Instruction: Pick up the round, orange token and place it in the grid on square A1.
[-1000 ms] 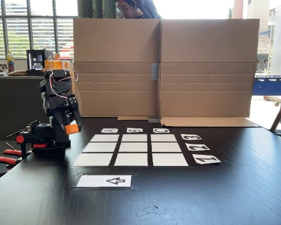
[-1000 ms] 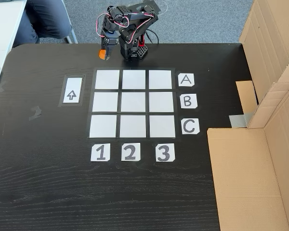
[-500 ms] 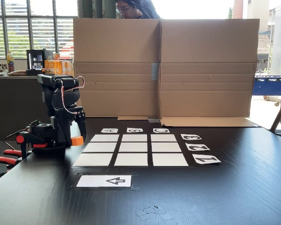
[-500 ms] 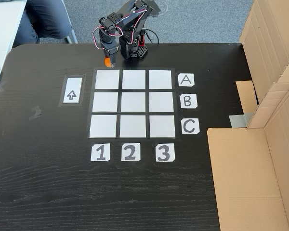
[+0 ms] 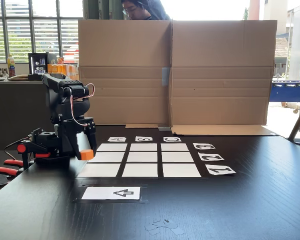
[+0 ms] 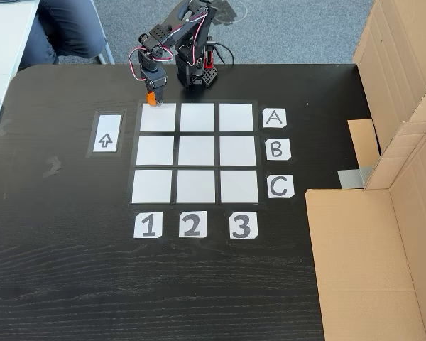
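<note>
My gripper is shut on the orange token, which hangs just above the table at the grid's left edge in a fixed view. From above, in a fixed view, the gripper points down and the token sits over the top-left corner of square A1. The grid is nine white cells with A-B-C cards on its right and 1-2-3 cards below. From the low fixed view the grid has square A1 as its near-left cell. I cannot tell whether the token touches the surface.
A white arrow card lies left of the grid, nearest the camera in the low view. A tall cardboard wall stands behind the grid. Red-handled clamps hold the arm's base. A person is behind the cardboard.
The arm has reached forward and lowered, carrying the token from beside its base to the corner of square A1. The gripper has stayed shut on the token.
</note>
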Available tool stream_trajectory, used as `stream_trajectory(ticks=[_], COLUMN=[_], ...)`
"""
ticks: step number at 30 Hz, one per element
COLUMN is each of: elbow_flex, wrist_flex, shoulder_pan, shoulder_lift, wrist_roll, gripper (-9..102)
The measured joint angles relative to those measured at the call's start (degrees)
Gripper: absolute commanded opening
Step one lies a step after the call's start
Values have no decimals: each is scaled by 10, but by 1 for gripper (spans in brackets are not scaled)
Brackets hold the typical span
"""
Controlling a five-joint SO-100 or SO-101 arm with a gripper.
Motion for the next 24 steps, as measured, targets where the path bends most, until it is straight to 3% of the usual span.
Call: stream_trajectory(ticks=[13,24], elbow_flex=[0,-7], wrist_flex=[-80,-85], shoulder_pan=[-39,-76], shoulder_lift=[-88,-113], wrist_roll=[0,0], gripper=[12,12])
